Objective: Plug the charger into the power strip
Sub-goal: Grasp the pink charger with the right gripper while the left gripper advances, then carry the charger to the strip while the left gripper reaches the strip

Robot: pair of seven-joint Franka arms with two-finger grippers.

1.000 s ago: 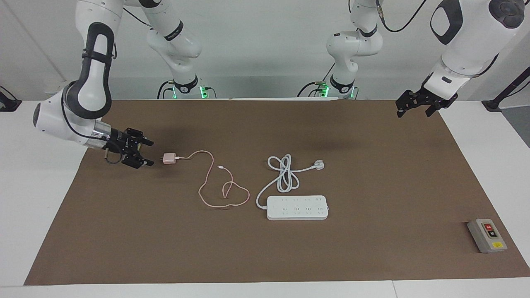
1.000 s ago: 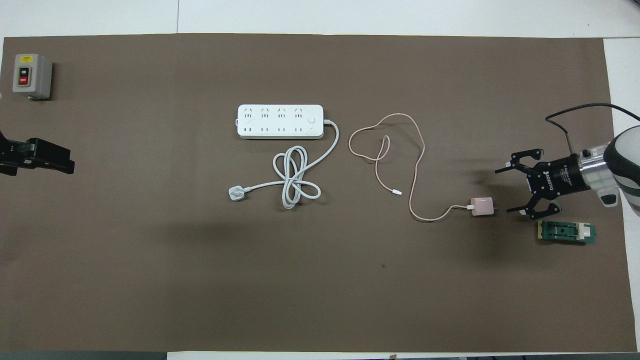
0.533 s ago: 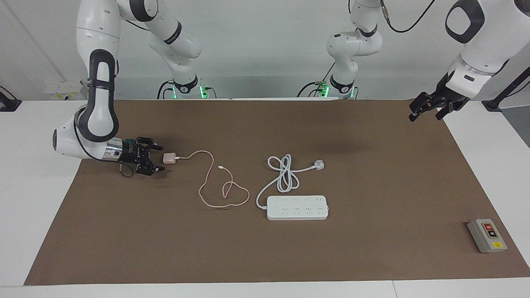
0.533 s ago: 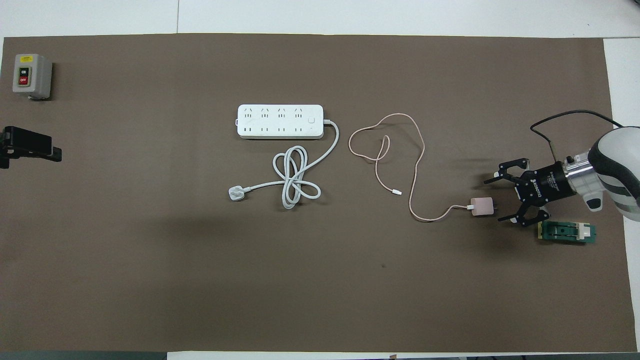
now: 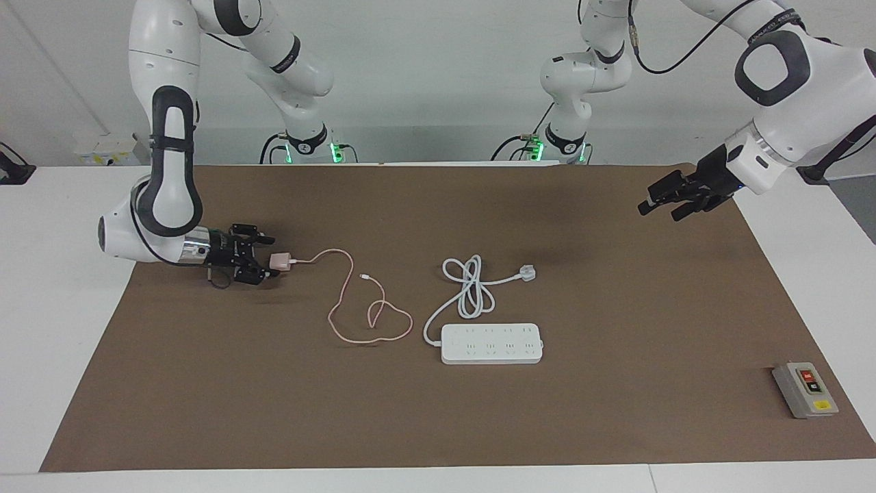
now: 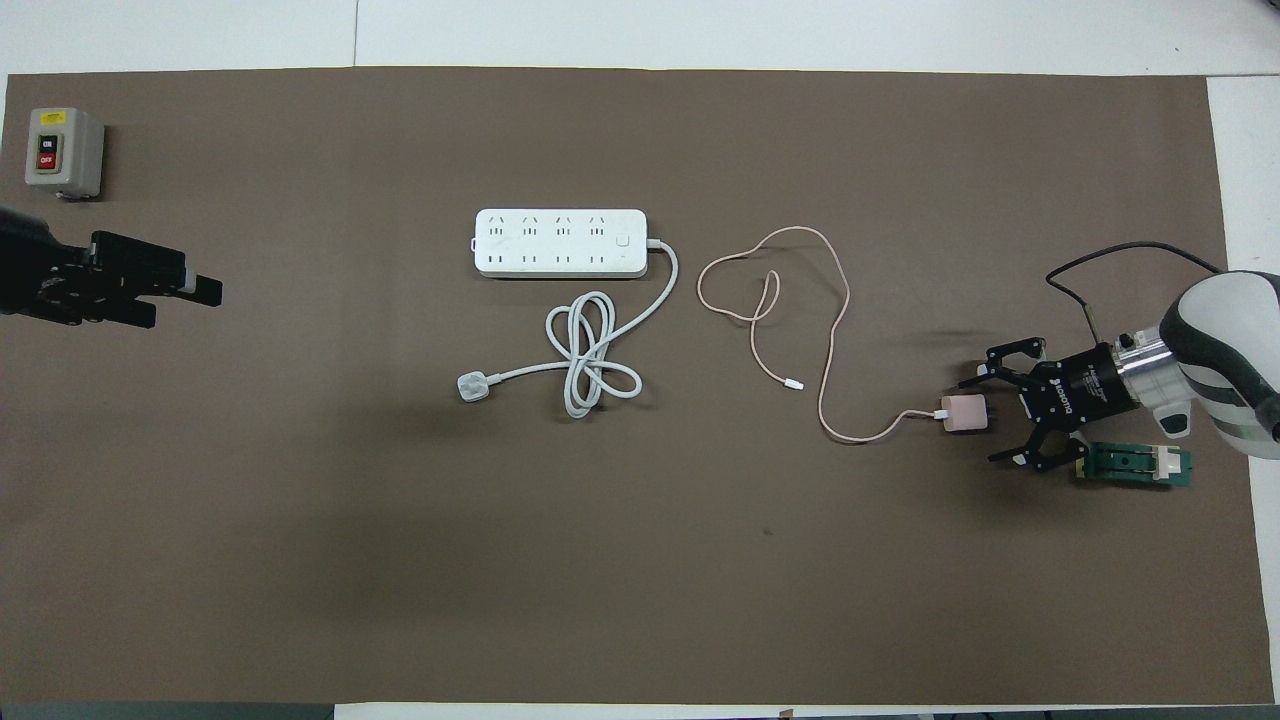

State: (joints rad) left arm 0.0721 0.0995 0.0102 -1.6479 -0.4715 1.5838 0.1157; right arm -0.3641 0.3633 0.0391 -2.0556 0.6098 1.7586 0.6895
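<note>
Right claw (image 5: 271, 257) spread wide, lying low along the surface (image 5: 616, 424), fingers just reaching the charger (image 5: 278, 261) — not yet pinching it, prong end turned toward the palm. Just beside the claw, toward the right arm's end of the surface, a small green fixture (image 6: 1133, 465). Trailing away from the claw toward the middle, the charger's thin pink cable (image 5: 369, 322) in loose loops, free end lying unplugged. Further out along the same line, the power strip (image 5: 491, 343) flat with sockets up, its thick white cord (image 5: 469, 291) coiled alongside and ending in a three-pin plug (image 5: 525, 274). Well apart, left claw (image 5: 667, 200) also spread, empty, hovering over the left arm's end of the surface; a grey switch box (image 5: 805, 389) near that corner.

Probably light and rigid, that little cube — smooth-sided, likely to skid or twist if nudged before closing. Best taken across two flat opposite faces, prongs left clear; cable limp, apt to drag behind.

Compared with a second ago: right claw closer in, now just reaching the charger rather than short of it; left claw lower and further out over the mat.
</note>
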